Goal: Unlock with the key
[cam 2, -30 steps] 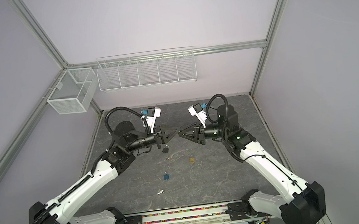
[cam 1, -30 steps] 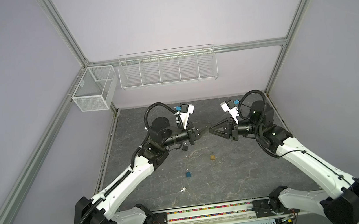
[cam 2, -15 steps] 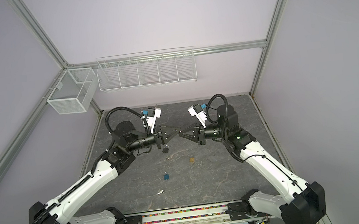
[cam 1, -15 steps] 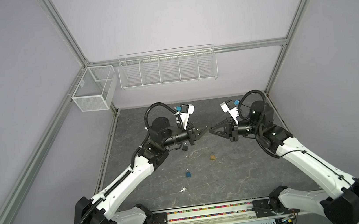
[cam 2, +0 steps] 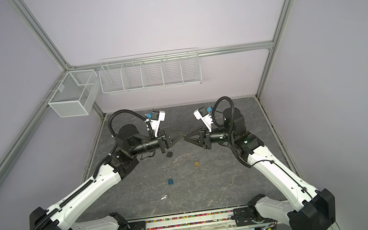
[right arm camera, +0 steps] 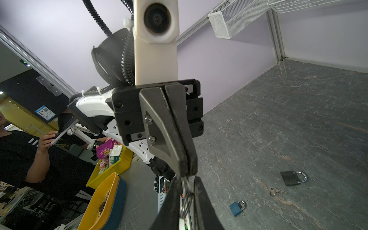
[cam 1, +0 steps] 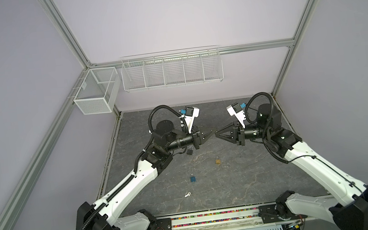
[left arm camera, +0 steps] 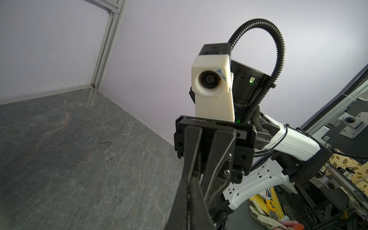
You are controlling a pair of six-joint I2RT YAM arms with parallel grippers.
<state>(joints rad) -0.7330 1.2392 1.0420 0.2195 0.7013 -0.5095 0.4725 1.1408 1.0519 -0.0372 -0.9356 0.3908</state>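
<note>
Left gripper [cam 1: 213, 130] pinched shut on what looks like the key [right arm camera: 186, 199], mid-air, tip-to-tip with right gripper [cam 1: 217, 135], whose opening I cannot tell. Black padlock [cam 1: 189, 151], 1 of 3, on table [cam 1: 243, 172] below. Handover likely: right should clamp before left releases

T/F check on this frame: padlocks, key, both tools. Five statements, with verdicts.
1. Three padlocks lie on the table: black padlock, blue padlock, brass padlock. True.
2. The left tool and right tool meet tip to tip above the table. True.
3. The left tool is wide open. False: its jaws are shut.
4. The right tool grips the blue padlock. False: that padlock lies free on the table.
5. A key lies near the black padlock. True.
</note>
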